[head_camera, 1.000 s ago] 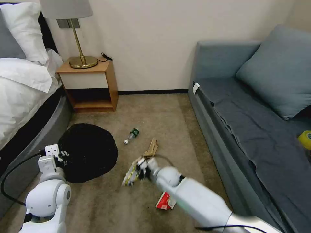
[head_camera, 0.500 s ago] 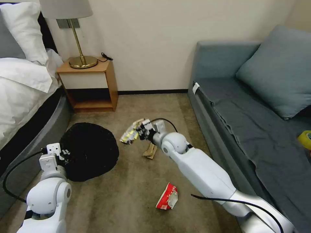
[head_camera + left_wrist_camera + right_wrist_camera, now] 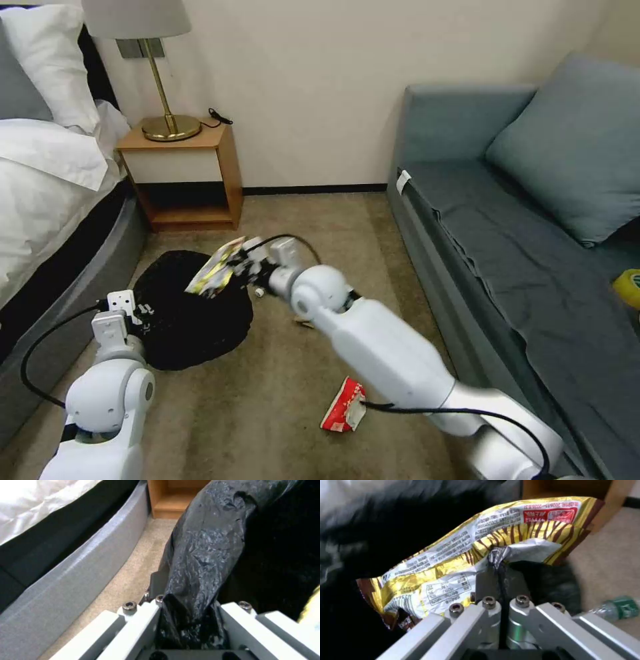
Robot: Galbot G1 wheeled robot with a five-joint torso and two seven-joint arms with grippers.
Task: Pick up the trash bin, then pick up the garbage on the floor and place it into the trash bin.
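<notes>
Beige carpet runs between the bed and the sofa. At the bed side, the left pincer is clamped on the black bag folded over the trash bin, holding its mouth open upward. The right pincer pinches the snack wrapper at mid-length, its long axis slanting across the bin's far rim, already above the opening. Beside that rim lies the bottle; the red-and-white carton lies nearer the robot.
</notes>
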